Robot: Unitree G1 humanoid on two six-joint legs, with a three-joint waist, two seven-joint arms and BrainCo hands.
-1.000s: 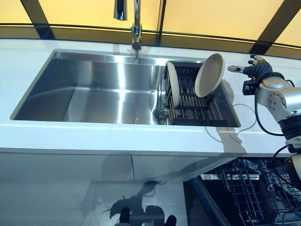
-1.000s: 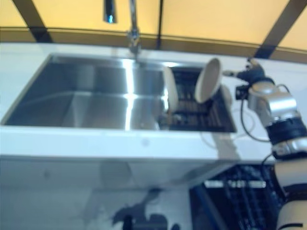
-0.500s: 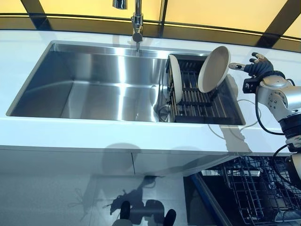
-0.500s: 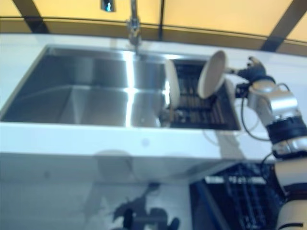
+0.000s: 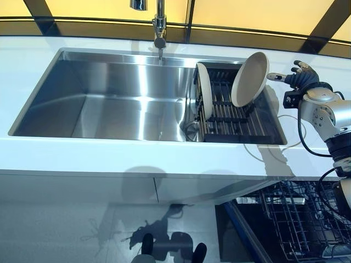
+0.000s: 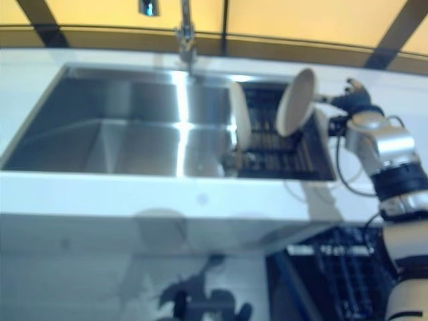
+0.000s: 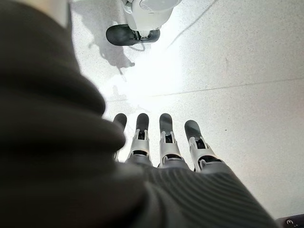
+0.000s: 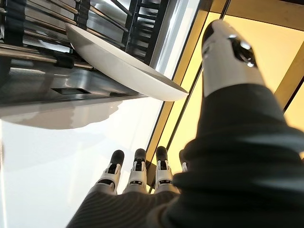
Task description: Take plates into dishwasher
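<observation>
1. Nearest, low at the right, the dishwasher rack of dark wire stands open below the counter's edge; no plate shows in it.
2. The left hand appears only in its own wrist view, hanging over the speckled floor with fingers straight and relaxed, holding nothing.
3. The white counter runs across the scene, and the steel sink is sunk into it, its wide left basin bare.
4. In the sink's right part sits a dark drying rack of slats. Two pale plates stand in it.
5. The left plate stands nearly on edge at the rack's left side.
6. The right plate leans at the rack's far right, tilted so its rim rises above the sink's edge.
7. The right hand hovers over the counter just right of the right plate, fingers spread and extended, thumb pointing toward the plate's rim. Its wrist view shows the plate's edge apart from the fingers, so it grips nothing.
8. Farthest, the faucet stands behind the sink.
</observation>
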